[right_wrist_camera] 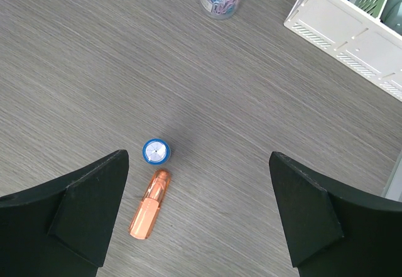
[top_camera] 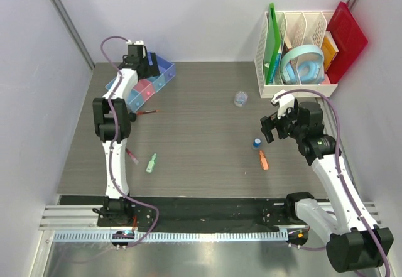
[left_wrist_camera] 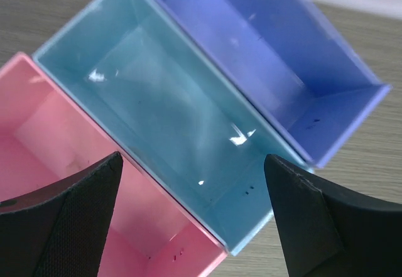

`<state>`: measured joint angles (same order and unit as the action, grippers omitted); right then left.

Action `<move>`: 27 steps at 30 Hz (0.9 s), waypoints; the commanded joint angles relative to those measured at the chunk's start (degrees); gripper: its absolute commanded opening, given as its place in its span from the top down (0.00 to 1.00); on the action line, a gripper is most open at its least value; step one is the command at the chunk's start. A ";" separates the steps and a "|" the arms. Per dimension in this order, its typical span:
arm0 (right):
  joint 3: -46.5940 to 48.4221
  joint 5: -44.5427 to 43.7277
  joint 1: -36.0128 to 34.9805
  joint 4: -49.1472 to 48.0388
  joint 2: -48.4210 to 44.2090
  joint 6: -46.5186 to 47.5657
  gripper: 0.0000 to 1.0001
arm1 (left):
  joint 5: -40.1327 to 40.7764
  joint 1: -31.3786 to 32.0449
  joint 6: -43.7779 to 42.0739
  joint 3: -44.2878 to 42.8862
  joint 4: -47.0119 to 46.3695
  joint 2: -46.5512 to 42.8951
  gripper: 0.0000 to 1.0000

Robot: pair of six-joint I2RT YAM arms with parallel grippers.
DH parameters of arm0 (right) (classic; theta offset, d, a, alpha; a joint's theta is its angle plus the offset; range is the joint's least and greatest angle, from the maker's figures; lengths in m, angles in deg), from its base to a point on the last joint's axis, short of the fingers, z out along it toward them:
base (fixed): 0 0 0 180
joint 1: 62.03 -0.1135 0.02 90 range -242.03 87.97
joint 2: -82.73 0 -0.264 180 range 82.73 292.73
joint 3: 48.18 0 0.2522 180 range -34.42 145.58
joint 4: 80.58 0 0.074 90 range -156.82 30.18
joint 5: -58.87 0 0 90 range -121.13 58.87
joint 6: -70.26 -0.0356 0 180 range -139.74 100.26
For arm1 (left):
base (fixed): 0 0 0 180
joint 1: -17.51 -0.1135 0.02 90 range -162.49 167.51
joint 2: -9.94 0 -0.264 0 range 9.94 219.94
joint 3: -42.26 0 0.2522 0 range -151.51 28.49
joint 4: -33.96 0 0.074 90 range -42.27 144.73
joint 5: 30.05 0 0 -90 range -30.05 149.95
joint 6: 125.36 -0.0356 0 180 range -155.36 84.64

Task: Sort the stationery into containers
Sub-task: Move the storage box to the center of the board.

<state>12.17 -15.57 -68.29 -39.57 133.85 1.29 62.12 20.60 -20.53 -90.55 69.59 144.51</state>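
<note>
Bins (top_camera: 143, 83) first: we had the left gripper (left_wrist_camera: 191, 164) hanging over the light-blue one between pink and purple, fingers spread, nothing in them. Dark red pen (top_camera: 148, 112) lay just beside the row, light green marker (top_camera: 151, 162) nearer the arm bases. Over right we saw the blue-capped piece (right_wrist_camera: 156, 151) just beside the orange marker (right_wrist_camera: 149, 205) — right gripper (right_wrist_camera: 198, 157) above them, wide open and empty.

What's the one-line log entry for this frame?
left gripper: open, empty, over empty light-blue bin | right gripper: open, empty, near orange marker, blue-capped piece | both on table
</note>
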 commanded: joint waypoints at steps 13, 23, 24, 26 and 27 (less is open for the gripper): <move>-0.09 -0.61 -0.07 -2.46 -2.16 0.41 0.01 | 3.10 4.02 -3.92 -3.21 3.44 2.54 0.27; -0.01 -0.87 0.02 -2.46 -2.16 0.14 0.00 | 2.31 8.68 -10.08 -2.95 3.71 4.30 0.34; -0.01 -0.96 0.02 -2.55 -2.07 0.06 0.00 | 2.05 9.64 -10.61 -2.95 3.80 4.30 0.34; 0.08 -1.14 0.11 -2.63 -1.89 -0.12 0.00 | 0.64 10.70 -12.71 -2.95 3.53 4.39 0.34; 0.17 -1.22 0.02 -2.64 -1.81 -0.21 0.00 | 0.55 11.84 -13.42 -2.95 3.53 4.39 0.34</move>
<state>12.12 -15.64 -68.29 -39.79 132.69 1.32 66.23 28.86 -29.29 -93.57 73.88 148.05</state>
